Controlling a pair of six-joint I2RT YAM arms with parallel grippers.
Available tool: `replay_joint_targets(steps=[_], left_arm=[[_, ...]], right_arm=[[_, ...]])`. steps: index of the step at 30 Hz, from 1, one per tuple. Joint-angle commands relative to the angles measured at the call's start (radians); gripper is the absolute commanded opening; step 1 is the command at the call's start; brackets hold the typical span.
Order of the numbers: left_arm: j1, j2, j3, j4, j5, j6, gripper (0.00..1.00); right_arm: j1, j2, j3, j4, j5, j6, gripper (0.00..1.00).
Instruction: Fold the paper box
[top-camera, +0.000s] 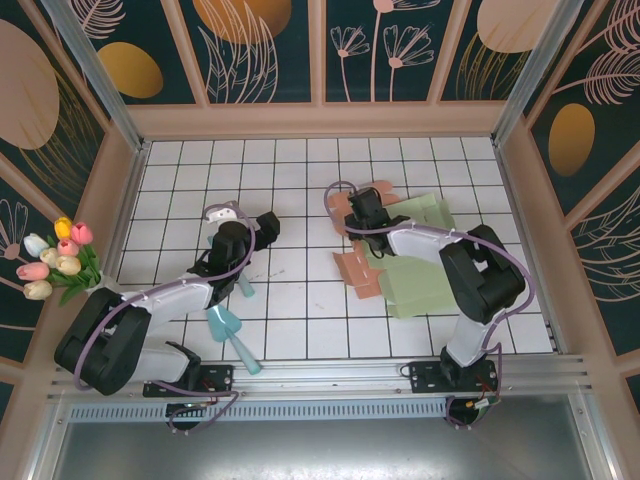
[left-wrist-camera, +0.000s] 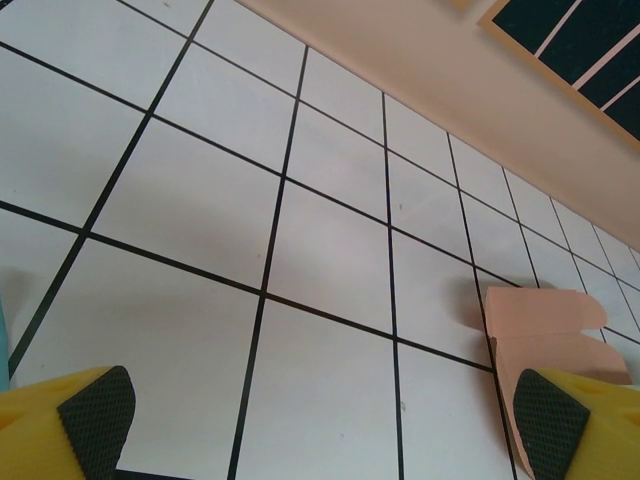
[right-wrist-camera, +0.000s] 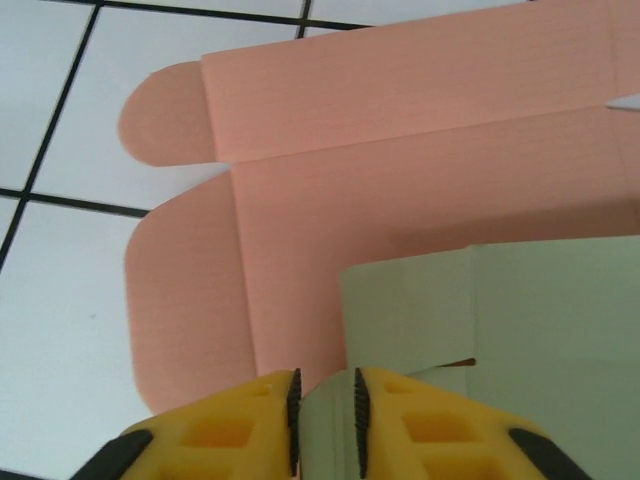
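A flat pale green paper box (top-camera: 420, 255) lies on the tiled table right of centre, partly over a flat pink paper box (top-camera: 355, 270). My right gripper (top-camera: 362, 205) is at the green sheet's far left corner. In the right wrist view its yellow jaws (right-wrist-camera: 325, 420) are nearly together, with a raised green flap (right-wrist-camera: 420, 310) pinched between the pads and the pink sheet (right-wrist-camera: 300, 180) spread beneath. My left gripper (top-camera: 262, 228) hovers over bare tiles left of centre. In the left wrist view it (left-wrist-camera: 320, 430) stands wide open and holds nothing, and a pink flap (left-wrist-camera: 545, 330) shows at the right.
Teal shovel-shaped objects (top-camera: 225, 325) lie near the left arm by the front edge. A bunch of artificial tulips (top-camera: 55, 260) stands inside the left wall. Wooden walls (top-camera: 320, 120) enclose the white tiled table (top-camera: 300, 300) on three sides.
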Motion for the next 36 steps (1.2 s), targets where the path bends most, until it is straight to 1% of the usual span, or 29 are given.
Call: replay_joint_targets(steps=[1, 5, 10, 15, 19, 25, 29, 32, 36], left_arm=[[-0.008, 0.016, 0.026, 0.034, -0.005, 0.001, 0.99], [-0.009, 0.028, 0.028, 0.037, -0.004, -0.003, 0.99], [-0.016, 0.026, 0.034, 0.034, 0.005, -0.002, 0.99], [-0.023, -0.007, 0.022, 0.028, 0.009, -0.002, 0.99], [-0.022, -0.083, -0.008, 0.005, -0.005, -0.009, 0.99], [-0.022, -0.285, -0.059, -0.095, -0.077, -0.019, 0.99], [-0.023, -0.466, -0.090, -0.211, -0.145, -0.041, 0.99], [-0.023, -0.616, -0.103, -0.312, -0.202, -0.047, 0.99], [-0.023, -0.761, -0.084, -0.460, -0.258, -0.050, 0.99]], right_arm=[[-0.023, 0.014, 0.005, 0.006, 0.052, -0.013, 0.14], [-0.036, 0.002, -0.011, 0.002, 0.100, -0.003, 0.00], [-0.035, -0.080, -0.022, -0.008, 0.225, 0.019, 0.00], [0.010, -0.216, -0.018, -0.026, 0.310, 0.025, 0.00], [0.097, -0.321, 0.008, -0.050, 0.335, 0.019, 0.00], [0.288, -0.358, 0.118, -0.098, 0.368, 0.012, 0.00], [0.422, -0.341, 0.191, -0.093, 0.383, 0.010, 0.00], [0.512, -0.302, 0.257, -0.091, 0.425, -0.004, 0.00], [0.569, -0.226, 0.336, -0.110, 0.449, 0.006, 0.00]])
